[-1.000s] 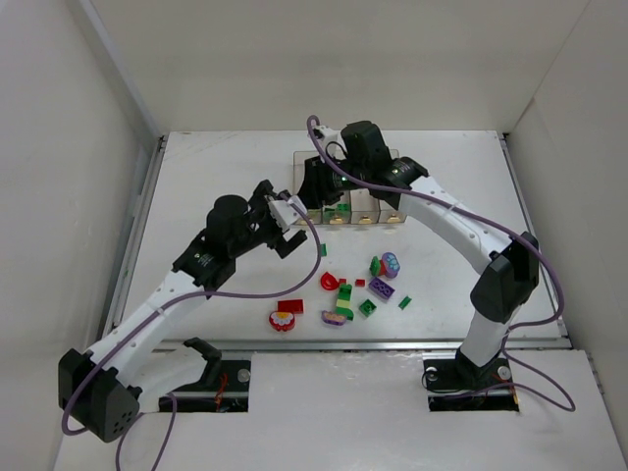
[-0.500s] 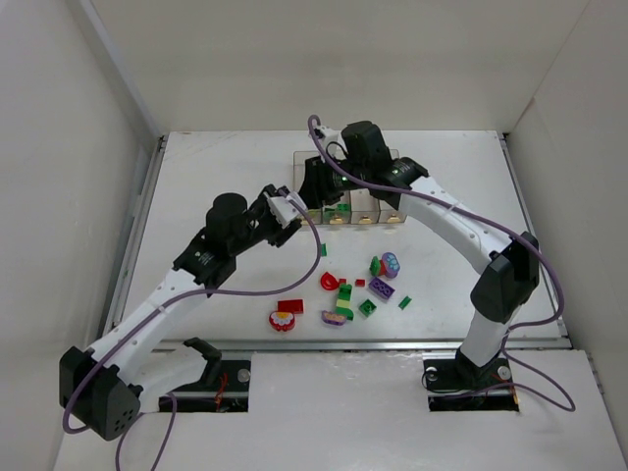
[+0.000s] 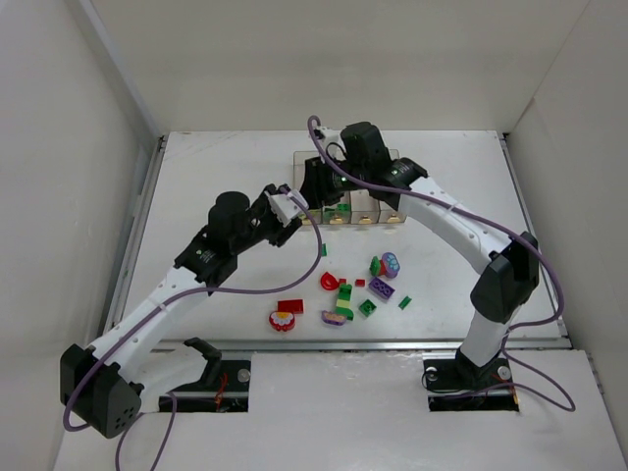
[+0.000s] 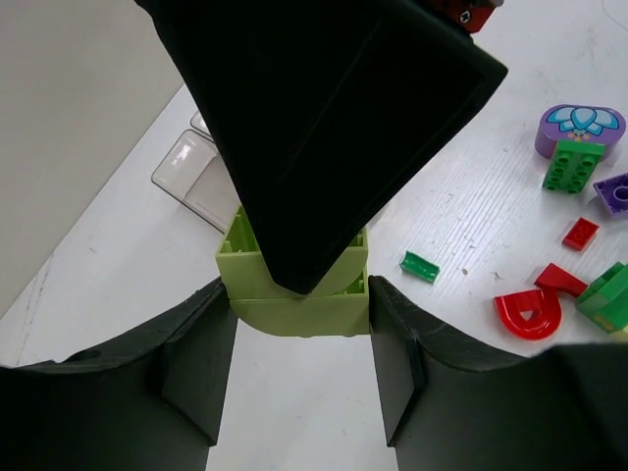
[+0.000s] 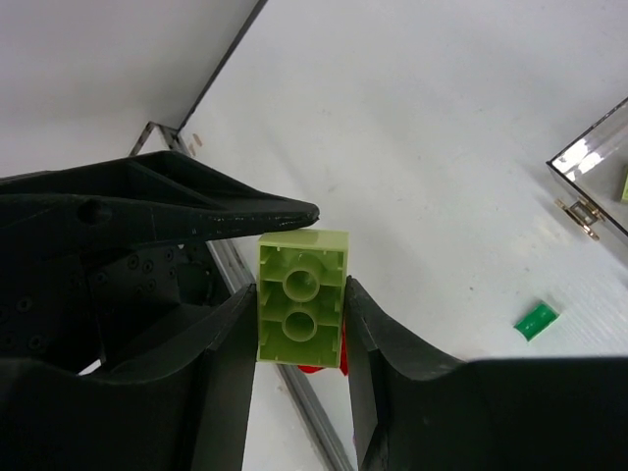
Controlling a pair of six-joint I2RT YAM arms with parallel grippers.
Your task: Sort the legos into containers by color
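Above the table beside the containers (image 3: 392, 211), both grippers meet on a yellow-green lego stack. My left gripper (image 4: 297, 306) is shut on the lower, rounded yellow-green piece (image 4: 294, 319). My right gripper (image 5: 299, 314) is shut on the yellow-green brick (image 5: 299, 285), whose hollow underside faces the right wrist camera. In the top view the left gripper (image 3: 287, 208) and right gripper (image 3: 314, 188) touch tip to tip, hiding the stack. Loose legos lie below them: a red arch (image 3: 329, 282), a purple brick (image 3: 382, 288), a green brick (image 3: 367, 307) and a red brick (image 3: 290, 306).
The clear bins (image 4: 196, 172) stand in one row at the table's far middle, some with green pieces inside. A small green piece (image 4: 420, 266) lies alone near the bins. A purple dome (image 4: 581, 126) sits at the right of the pile. White walls enclose the table.
My left gripper, open a second ago, has shut on the yellow-green piece held out by the right gripper. The right arm has barely moved.
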